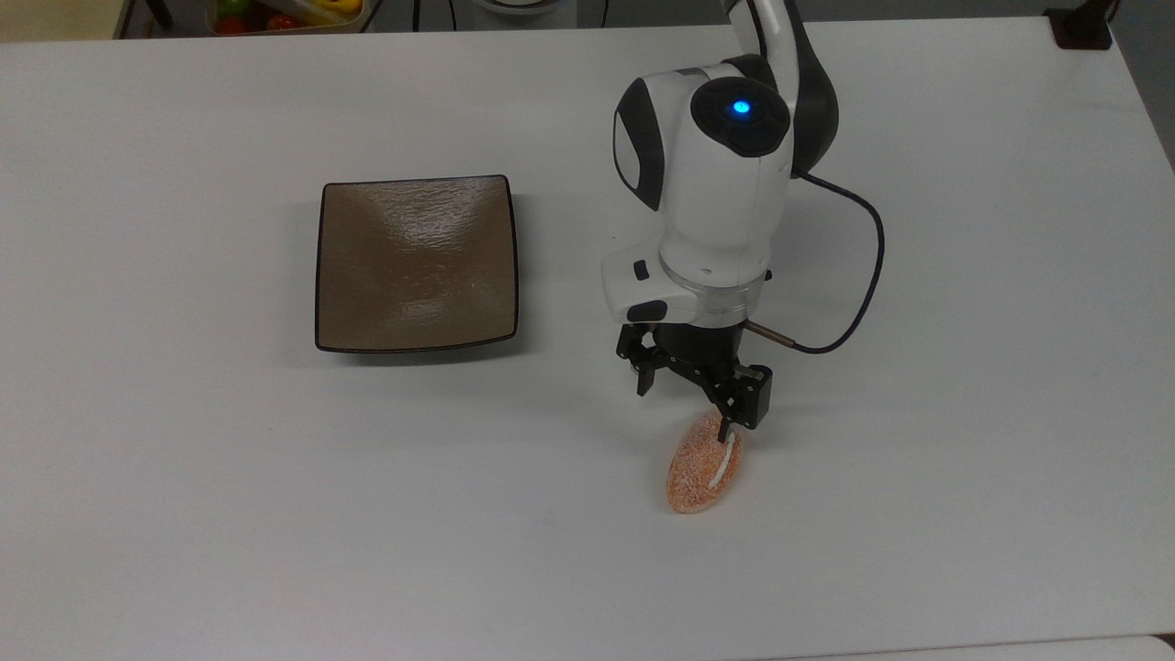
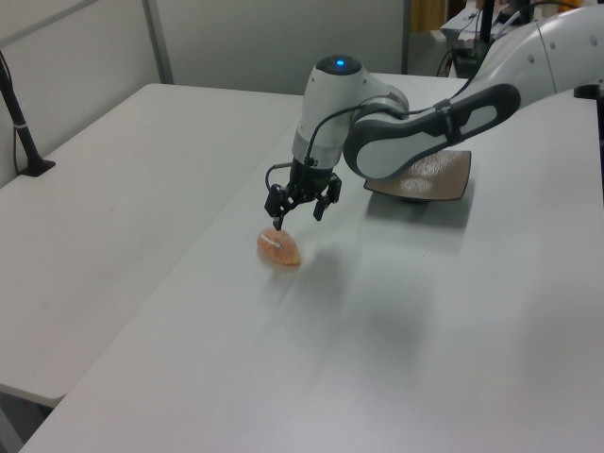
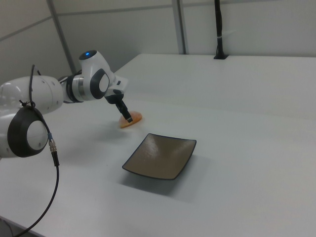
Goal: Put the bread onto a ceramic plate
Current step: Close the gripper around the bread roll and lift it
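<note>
In the top view, the plate (image 1: 417, 263) sits on the white desk (image 1: 184, 505) at left, bare of contents; well apart to its right, the pincer (image 1: 688, 406) hangs from the arm with its fingers spread wide, holding nothing; one fingertip (image 1: 725, 431) overlaps the near end of the bread (image 1: 699, 468), contact not discernible; the bread lies flat on the desk, white stripe up, just below the pincer.
</note>
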Robot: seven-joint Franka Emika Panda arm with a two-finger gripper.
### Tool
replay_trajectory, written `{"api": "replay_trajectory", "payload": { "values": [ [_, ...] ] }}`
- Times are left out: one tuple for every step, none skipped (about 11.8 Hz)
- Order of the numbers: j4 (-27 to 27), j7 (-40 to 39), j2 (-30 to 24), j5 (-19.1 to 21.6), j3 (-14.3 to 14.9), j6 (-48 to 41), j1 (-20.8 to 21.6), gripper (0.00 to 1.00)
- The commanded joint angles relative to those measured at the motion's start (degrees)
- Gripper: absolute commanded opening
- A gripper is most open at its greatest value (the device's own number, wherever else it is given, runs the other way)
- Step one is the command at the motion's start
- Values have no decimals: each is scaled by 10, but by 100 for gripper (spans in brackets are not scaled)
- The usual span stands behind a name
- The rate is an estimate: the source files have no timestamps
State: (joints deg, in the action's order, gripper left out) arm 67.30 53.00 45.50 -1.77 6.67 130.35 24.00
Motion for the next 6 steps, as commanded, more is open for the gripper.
{"api": "replay_trajectory", "payload": {
  "values": [
    [-15,12,38,-31,14,53,22,100],
    [-15,12,44,-33,17,71,25,100],
    [-15,12,46,-33,17,81,24,100],
    [-15,12,46,-33,18,90,24,100],
    [-15,12,48,-33,18,92,25,100],
    [-15,12,51,-33,17,92,25,100]
  ]
}}
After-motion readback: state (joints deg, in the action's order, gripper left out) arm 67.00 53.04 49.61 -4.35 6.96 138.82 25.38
